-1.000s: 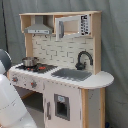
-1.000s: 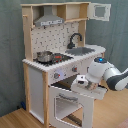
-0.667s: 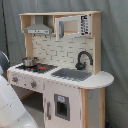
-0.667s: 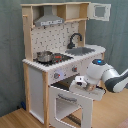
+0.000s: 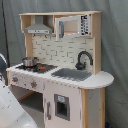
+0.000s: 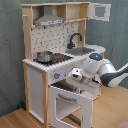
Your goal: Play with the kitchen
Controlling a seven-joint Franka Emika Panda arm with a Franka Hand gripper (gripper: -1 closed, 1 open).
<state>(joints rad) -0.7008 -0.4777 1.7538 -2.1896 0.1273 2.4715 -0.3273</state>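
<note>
Little has moved since the earlier pictures: in the second exterior view the white robot arm (image 6: 102, 70) sits a touch nearer the front panel than it did a second ago, and the oven door hangs open as before. We see one tall white and light-wood toy play kitchen (image 5: 60, 75), standing on the floor before a grey curtain in both exterior views. In the first exterior view the arm shows only as a white shape cut off at the lower left corner (image 5: 10, 107), and the jaws are out of sight there. In the second exterior view the jaws (image 6: 76, 76) sit just beside the knob panel, above the lowered white oven door (image 6: 70, 100); we cannot tell how far open they are or whether they grip anything, as that part is too blurred. We count one curved black faucet (image 5: 82, 59), one grey sink (image 5: 71, 74), one small metal pot (image 5: 29, 61) on the black stove (image 5: 37, 67), one grey range hood (image 5: 38, 27), and one small microwave door (image 5: 71, 26) swung open on the upper shelf. Knobs on the front panel are hard to count; we make out two in the first exterior view. The kitchen's base is cut off there by the bottom edge.
</note>
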